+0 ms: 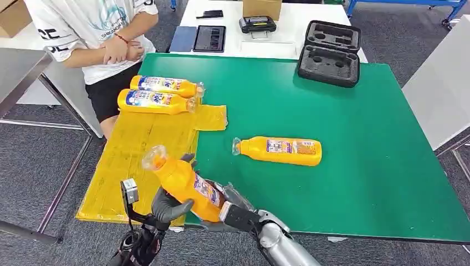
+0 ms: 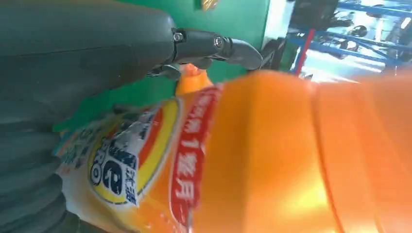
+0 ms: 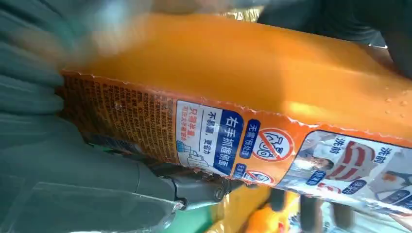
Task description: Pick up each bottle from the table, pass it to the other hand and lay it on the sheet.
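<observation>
An orange bottle [image 1: 183,183] with a clear cap is tilted over the table's near edge, where the yellow sheet [image 1: 127,160] meets the green table [image 1: 360,138]. My left hand [image 1: 169,208] is open at its middle and my right hand [image 1: 233,206] grips its base. In the left wrist view the bottle [image 2: 272,155] lies against my left hand [image 2: 73,63]. The right wrist view has the labelled bottle [image 3: 233,92] held in my right hand [image 3: 73,179]. Two more bottles [image 1: 166,86] [image 1: 155,101] lie on the sheet's far end. Another bottle [image 1: 280,149] lies on the bare green top.
A person [image 1: 94,33] sits at the table's far left corner with hands folded. A black foam case [image 1: 330,52] lies at the far right of the green top. Behind it, a white table carries a tablet [image 1: 209,39], a black device [image 1: 257,24] and a cardboard box [image 1: 261,8].
</observation>
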